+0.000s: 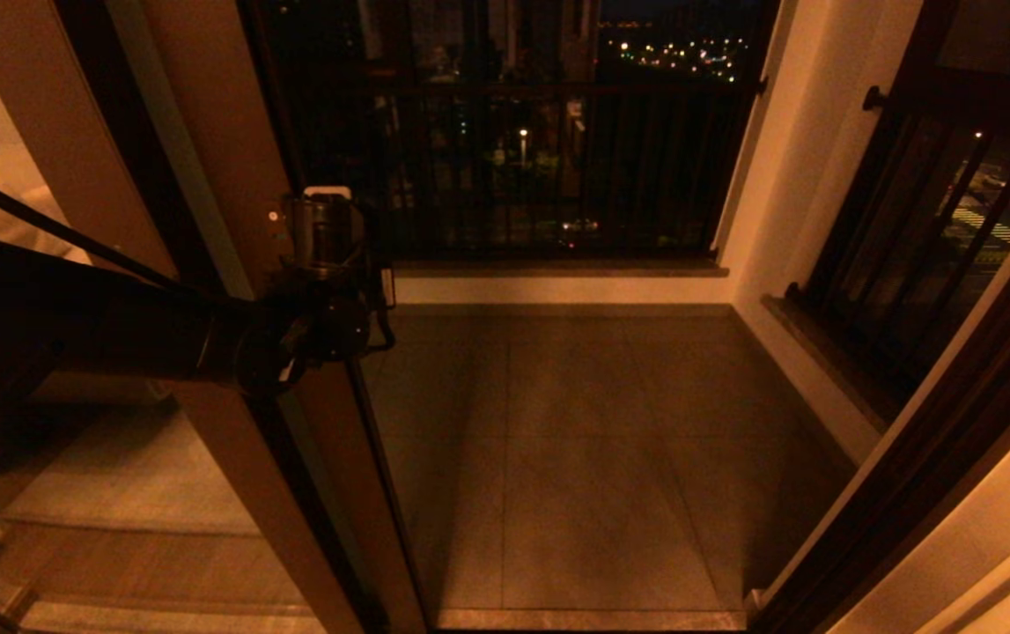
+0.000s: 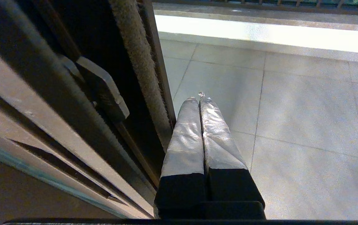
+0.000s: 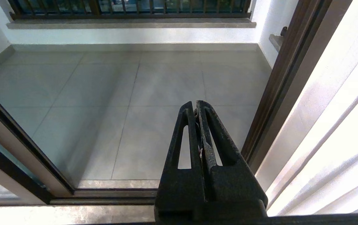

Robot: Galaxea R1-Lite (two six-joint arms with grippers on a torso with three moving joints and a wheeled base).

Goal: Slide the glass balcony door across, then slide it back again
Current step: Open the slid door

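One arm does the work on this dim balcony threshold: the left gripper point(image 2: 200, 100), fingers pressed together and holding nothing, sits just beside the leading edge of the glass balcony door point(image 1: 232, 264), on the opening's side. With the doorway standing wide, the door looks almost slid across to the left (a little further left appears to be next). That calls for a steady sideways push or hook on the stile. Parked low, the right gripper point(image 3: 196, 107) is likewise clenched and empty. Beyond lies the tiled floor point(image 1: 593, 423).
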